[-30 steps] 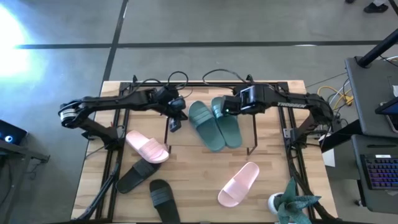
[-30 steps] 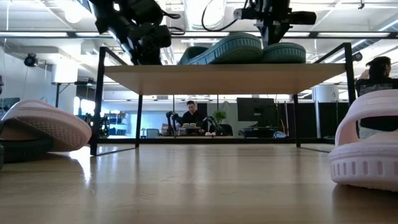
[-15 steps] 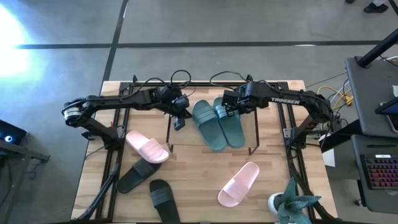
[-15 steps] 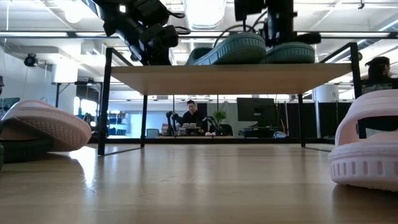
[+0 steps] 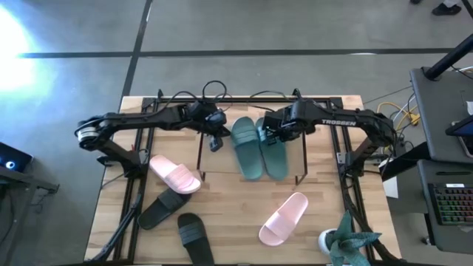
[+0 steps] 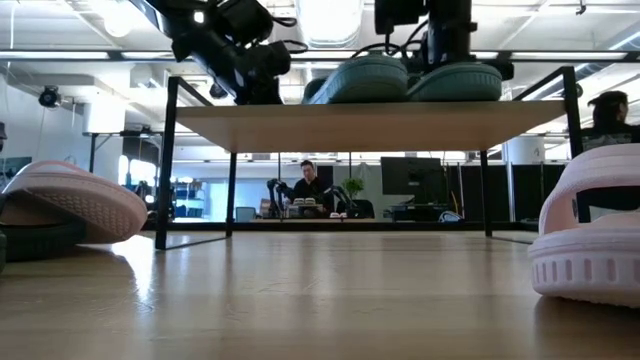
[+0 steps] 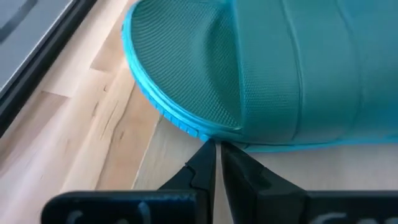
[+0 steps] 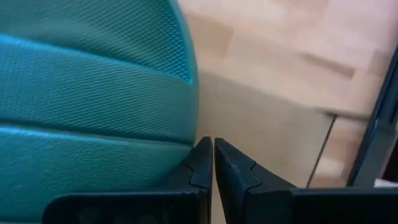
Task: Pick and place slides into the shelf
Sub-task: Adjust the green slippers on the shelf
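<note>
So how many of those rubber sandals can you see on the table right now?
6. Two teal slides lie side by side on the shelf. A pink slide and two black slides lie front-left, another pink slide front-right. None looks hidden.

Two slides [image 5: 257, 146] lie side by side on the shelf [image 5: 222, 164] at frame centre; four more lie on the table [image 5: 236, 222], three lower left and one lower right
</note>
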You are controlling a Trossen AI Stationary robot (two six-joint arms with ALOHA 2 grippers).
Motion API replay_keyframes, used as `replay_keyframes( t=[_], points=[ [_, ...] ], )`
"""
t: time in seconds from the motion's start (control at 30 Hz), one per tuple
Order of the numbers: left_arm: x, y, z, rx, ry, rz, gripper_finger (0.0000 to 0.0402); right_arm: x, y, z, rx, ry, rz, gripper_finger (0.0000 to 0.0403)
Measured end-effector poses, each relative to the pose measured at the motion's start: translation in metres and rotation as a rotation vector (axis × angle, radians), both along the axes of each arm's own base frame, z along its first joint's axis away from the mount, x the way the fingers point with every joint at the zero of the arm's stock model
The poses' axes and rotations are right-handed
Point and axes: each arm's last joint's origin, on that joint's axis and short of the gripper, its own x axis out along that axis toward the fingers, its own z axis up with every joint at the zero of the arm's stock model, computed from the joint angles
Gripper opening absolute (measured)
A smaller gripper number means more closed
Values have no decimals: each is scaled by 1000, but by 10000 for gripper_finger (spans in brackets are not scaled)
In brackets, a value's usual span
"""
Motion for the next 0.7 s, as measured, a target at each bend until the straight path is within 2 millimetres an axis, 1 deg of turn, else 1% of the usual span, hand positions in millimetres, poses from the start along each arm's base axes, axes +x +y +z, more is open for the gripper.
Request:
replay_keyframes(
  t=[0.1, 0.23, 0.37, 0.53, 0.7],
  points=[
    [6, 4, -4, 3, 2, 5, 12, -5, 6, 5, 26, -2, -16, 11],
    [11, 7, -7, 7, 14, -2, 12, -11, 14, 14, 36, -47, -34, 11],
    [15, 10, -3, 22, 14, -4, 12, -14, 18, 19, 30, -66, -49, 11],
    [15, 13, 7, 83, -1, -1, 12, -13, 18, 14, 32, -37, -36, 11],
    [10, 14, 9, 79, 28, 10, 12, -18, 18, 4, 24, 48, -36, 11]
  ],
)
